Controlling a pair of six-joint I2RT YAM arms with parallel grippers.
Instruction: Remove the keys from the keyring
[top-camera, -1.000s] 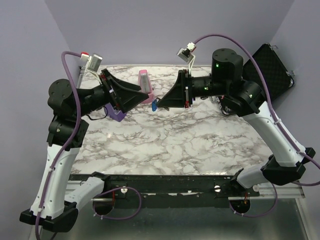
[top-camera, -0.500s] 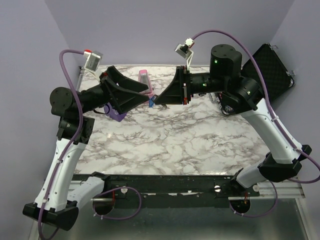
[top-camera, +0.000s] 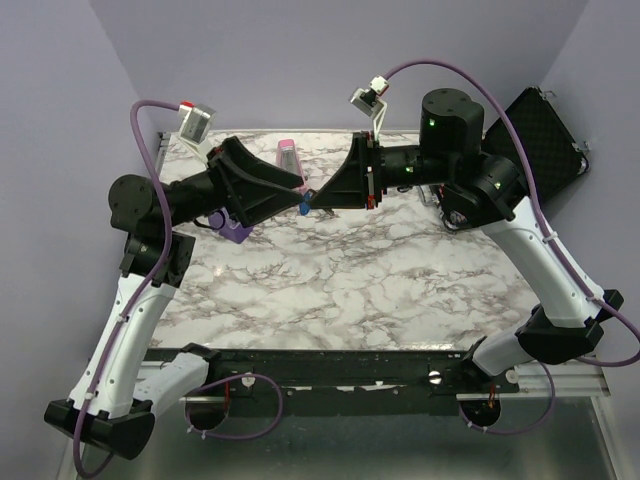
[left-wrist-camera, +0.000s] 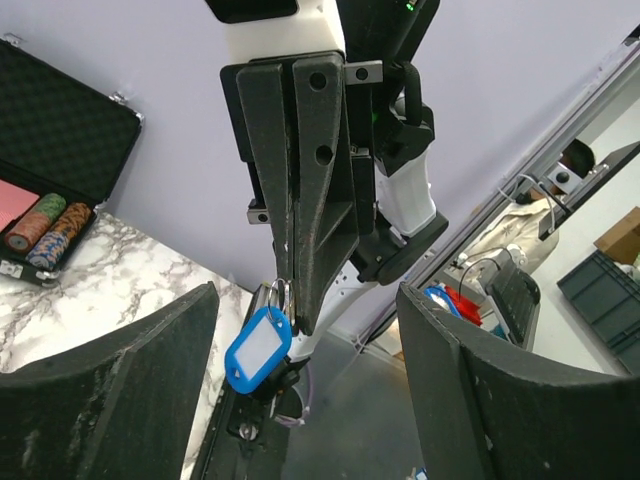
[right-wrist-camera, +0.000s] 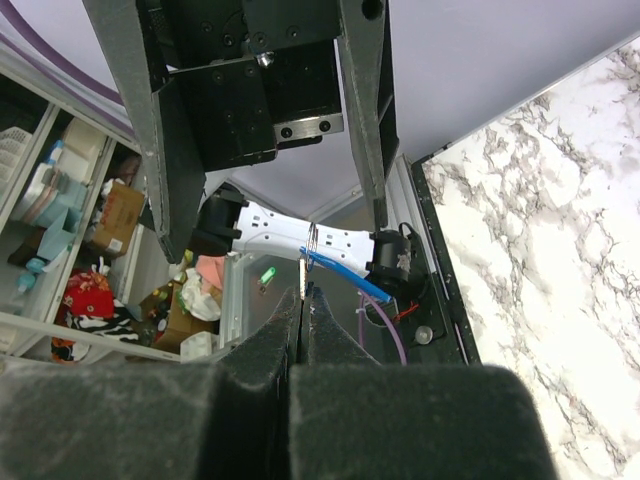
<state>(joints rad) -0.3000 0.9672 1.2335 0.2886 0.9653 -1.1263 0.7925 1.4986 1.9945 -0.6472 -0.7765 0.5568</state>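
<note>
A pink wedge (top-camera: 288, 157) and a purple wedge (top-camera: 236, 232) lie on the marble table (top-camera: 350, 275). A black case (top-camera: 545, 128) sits far right.

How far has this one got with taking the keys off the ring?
Done: the keys are lifted off the table, pinched in the shut right gripper. In hand: the open left gripper flanks them without touching. Left: they hang as one bundle; nothing has come off the ring.

Left tool (top-camera: 300, 195) agape, right tool (right-wrist-camera: 303, 300) pinched

left hand (top-camera: 299, 189) facing right hand (top-camera: 317, 196), blue keys (top-camera: 304, 206) between their tips
</note>
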